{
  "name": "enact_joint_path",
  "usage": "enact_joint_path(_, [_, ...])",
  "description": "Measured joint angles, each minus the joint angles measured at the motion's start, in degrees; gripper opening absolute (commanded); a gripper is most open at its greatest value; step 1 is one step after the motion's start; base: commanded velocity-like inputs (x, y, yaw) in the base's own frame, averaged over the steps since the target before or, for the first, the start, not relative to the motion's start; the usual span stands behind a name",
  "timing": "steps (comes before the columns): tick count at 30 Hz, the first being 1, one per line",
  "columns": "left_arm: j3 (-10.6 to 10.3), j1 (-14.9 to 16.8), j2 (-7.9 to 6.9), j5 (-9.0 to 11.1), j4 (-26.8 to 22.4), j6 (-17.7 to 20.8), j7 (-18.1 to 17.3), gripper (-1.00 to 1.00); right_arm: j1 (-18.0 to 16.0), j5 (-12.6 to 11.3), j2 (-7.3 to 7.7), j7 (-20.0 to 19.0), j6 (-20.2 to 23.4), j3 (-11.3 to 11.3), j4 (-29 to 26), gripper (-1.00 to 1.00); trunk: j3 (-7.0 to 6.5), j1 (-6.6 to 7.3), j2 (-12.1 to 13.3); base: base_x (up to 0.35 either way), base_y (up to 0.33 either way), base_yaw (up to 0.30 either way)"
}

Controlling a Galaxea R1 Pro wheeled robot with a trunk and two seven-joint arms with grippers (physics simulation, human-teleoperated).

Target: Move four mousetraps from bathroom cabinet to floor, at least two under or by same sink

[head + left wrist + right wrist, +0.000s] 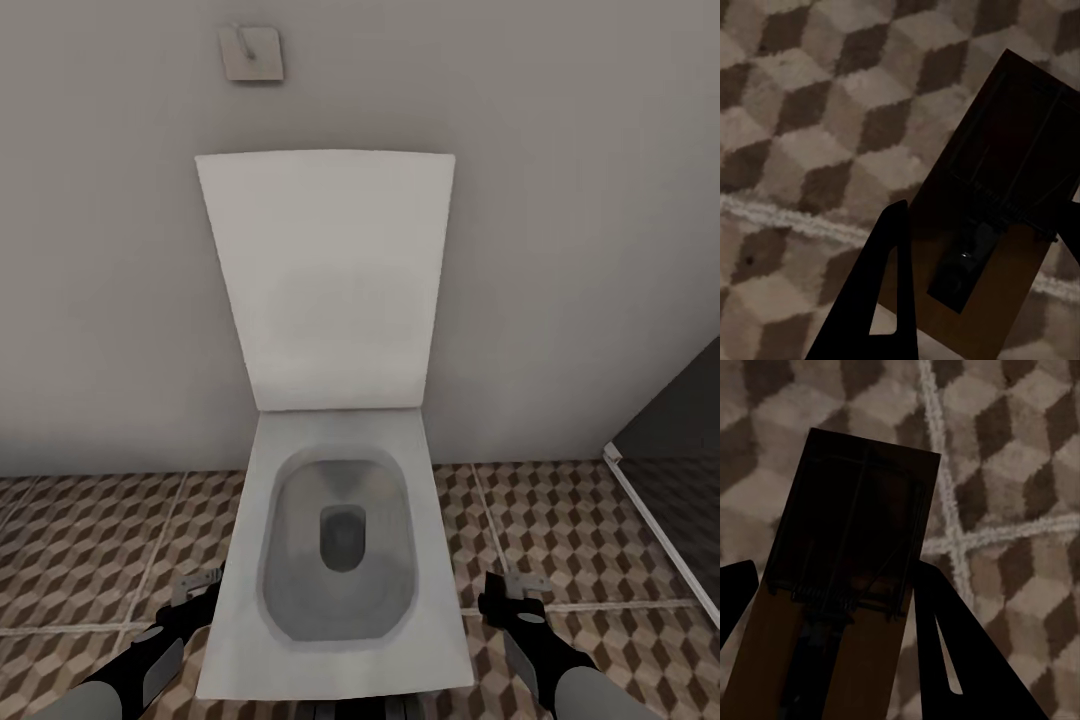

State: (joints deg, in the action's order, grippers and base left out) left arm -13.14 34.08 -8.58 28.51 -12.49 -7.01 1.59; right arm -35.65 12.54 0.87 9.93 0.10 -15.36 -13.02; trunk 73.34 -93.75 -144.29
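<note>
**2 traps in hand, facing the toilet, no sink in sight**

Left pincer (197, 584) and right pincer (514, 590) hang low, 1 on each side of the toilet (335, 540), both pointing down toward the floor (90, 540).

Left wrist view: a trap (1009, 202) sits between the dark fingers (874, 300), held clear above the cube-pattern tiles; wood base, wire and spring show, though dimly. Left pincer looks clamped on it.

Right wrist view: a second trap (844, 585) lies lengthwise between the fingers (960, 652), over a crossing of grout lines. Right pincer also appears closed on its trap.

Judgement: each trap is carried flat-side down and low, probably so it can be set on the tiles with little drop.

Toilet lid (325, 275) stands up against the wall (110, 300); a small plate (251, 53) is fixed above it. A dark panel with a pale edge (670, 470) stands beyond the right pincer.

Judgement: this is the correct floor surface, but placing here would not count as beside a sink. The base likely needs to turn first.
</note>
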Motion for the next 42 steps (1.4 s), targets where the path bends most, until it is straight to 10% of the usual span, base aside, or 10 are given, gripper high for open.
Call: enact_joint_path(42, [0.00, 0.00, -0.05, -0.09, 0.00, 0.00, 0.00, -1.00, 0.00, -0.33, -0.15, 0.31, 0.17, -0.26, 0.00, -1.00, 1.99, 0.00, 0.00, 0.000, 0.000, 0.001])
